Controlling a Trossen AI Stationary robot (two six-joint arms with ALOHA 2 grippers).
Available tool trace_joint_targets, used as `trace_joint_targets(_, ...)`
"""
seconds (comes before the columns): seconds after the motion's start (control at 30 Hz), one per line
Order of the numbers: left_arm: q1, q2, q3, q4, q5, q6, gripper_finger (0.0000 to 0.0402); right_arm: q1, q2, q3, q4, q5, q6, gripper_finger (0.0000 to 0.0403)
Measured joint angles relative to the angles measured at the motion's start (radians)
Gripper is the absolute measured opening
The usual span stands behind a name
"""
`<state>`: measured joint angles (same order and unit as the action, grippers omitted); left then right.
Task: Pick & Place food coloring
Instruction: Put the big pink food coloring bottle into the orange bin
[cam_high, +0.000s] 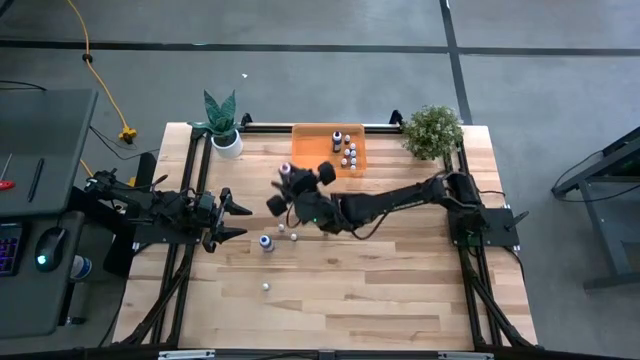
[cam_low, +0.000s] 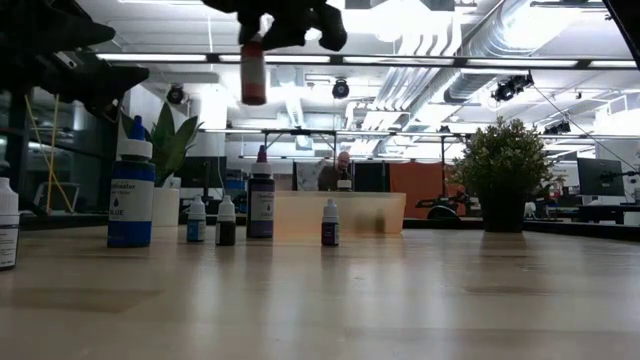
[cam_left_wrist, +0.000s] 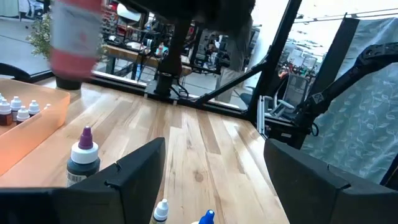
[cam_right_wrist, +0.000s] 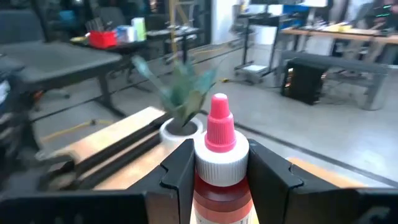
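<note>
1. The right gripper (cam_right_wrist: 217, 180) is clenched around a red bottle (cam_right_wrist: 219, 162) with a white ribbed collar and pink nozzle, held upright above the wooden table (cam_high: 380, 290).
2. Below it, small dropper bottles (cam_high: 267, 241) stand on the planks.
3. Beyond it, the orange tray (cam_high: 310, 150) holds more bottles.
4. The left gripper (cam_high: 235, 220) hangs aside, fingers apart, grasping nothing.
</note>
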<state>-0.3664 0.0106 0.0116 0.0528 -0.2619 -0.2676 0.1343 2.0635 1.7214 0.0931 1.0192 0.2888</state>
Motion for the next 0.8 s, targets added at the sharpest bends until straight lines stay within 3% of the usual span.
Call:
trace_joint_targets(0.5, 0.0, 0.0, 0.0, 0.0, 0.0, 0.0, 0.0271, -0.213, -0.01, -0.002, -0.143, -0.063, 0.116, 0.0112)
trace_joint_targets(0.8, 0.0, 0.0, 0.0, 0.0, 0.0, 0.0, 0.0271, -0.28, -0.01, -0.002, -0.13, -0.204, -0.091, 0.0112)
